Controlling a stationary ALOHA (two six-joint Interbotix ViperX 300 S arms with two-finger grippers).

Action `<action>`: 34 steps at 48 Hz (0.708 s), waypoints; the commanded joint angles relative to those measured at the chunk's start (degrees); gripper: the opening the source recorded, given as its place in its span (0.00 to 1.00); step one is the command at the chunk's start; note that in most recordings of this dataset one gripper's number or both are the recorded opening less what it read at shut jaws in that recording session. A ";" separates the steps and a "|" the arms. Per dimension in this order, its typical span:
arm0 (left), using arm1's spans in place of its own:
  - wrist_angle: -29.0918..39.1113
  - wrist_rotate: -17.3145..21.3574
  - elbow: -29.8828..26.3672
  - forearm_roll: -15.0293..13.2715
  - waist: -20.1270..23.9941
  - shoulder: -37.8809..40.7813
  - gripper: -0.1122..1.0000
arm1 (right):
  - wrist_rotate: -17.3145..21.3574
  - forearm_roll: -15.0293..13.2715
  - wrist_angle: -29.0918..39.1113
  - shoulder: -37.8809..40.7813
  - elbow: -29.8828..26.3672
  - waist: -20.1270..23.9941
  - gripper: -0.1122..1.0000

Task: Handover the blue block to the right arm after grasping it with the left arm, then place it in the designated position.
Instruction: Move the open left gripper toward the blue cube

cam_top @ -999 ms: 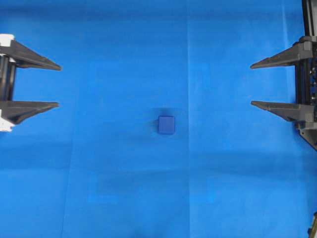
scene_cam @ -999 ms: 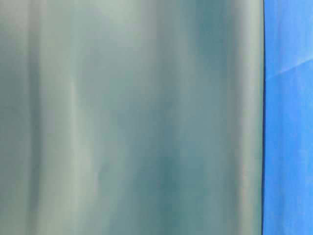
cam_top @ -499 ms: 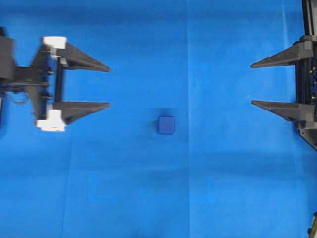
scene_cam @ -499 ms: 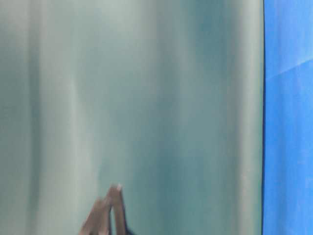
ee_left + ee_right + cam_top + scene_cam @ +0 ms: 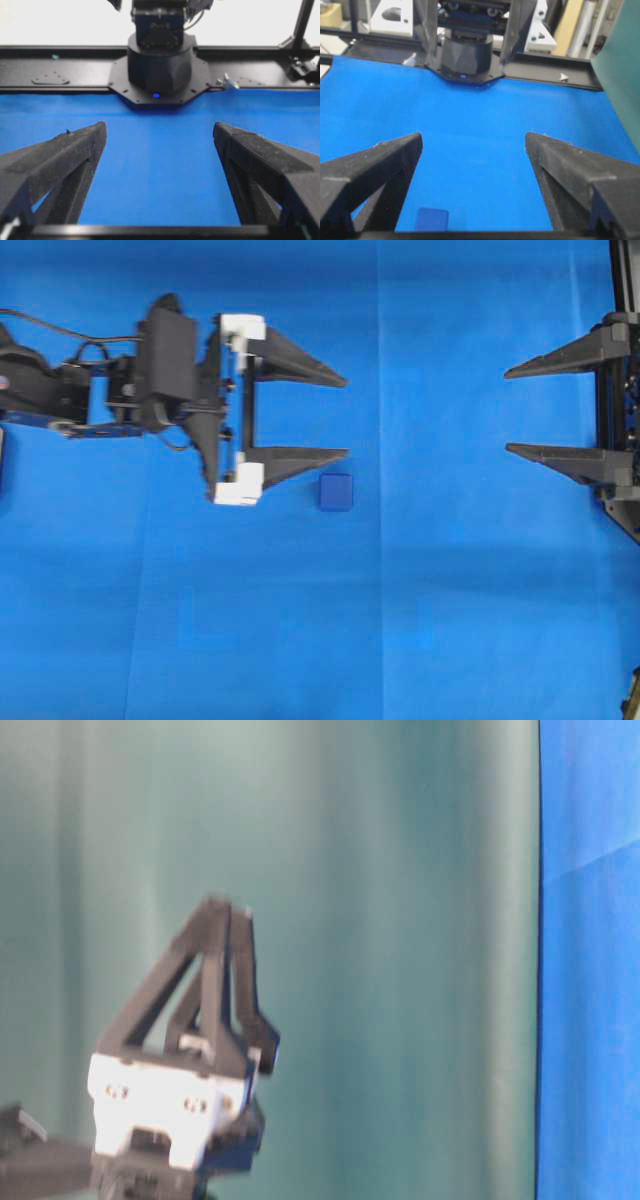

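Observation:
The blue block (image 5: 336, 492) lies on the blue cloth near the middle of the overhead view; it also shows at the bottom of the right wrist view (image 5: 432, 219). My left gripper (image 5: 346, 416), with white end pieces, is open and empty, its tips above the block in the overhead view; its lower finger (image 5: 300, 458) ends just above the block's upper right corner. It shows in the table-level view (image 5: 225, 915) and its own wrist view (image 5: 160, 132), where the block is out of view. My right gripper (image 5: 507, 410), all black, is open and empty at the right edge; it also shows in its wrist view (image 5: 472, 140).
The blue cloth (image 5: 400, 620) covers the table. A green backdrop (image 5: 400, 920) fills the table-level view. The opposite arm's black base (image 5: 157, 65) stands on a black frame at the cloth's far edge, and another base (image 5: 465, 57) shows in the right wrist view.
My left arm has moved right across the cloth, from the left edge to just above the block in the overhead view, jaws still open. The right gripper and the block have not moved.

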 commanded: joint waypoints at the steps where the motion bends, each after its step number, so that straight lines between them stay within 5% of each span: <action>1: 1.23 -0.09 -3.96 0.00 0.18 0.97 0.92 | 0.09 0.09 -0.26 0.44 -1.41 -0.09 0.98; 21: 5.71 -1.14 -5.80 -0.09 0.18 2.02 0.92 | 0.00 0.09 0.35 0.44 -1.49 -0.09 0.98; 34: 28.56 -1.58 -13.80 -0.18 -0.26 4.83 0.92 | 0.00 0.18 0.26 0.44 -1.49 -0.09 0.98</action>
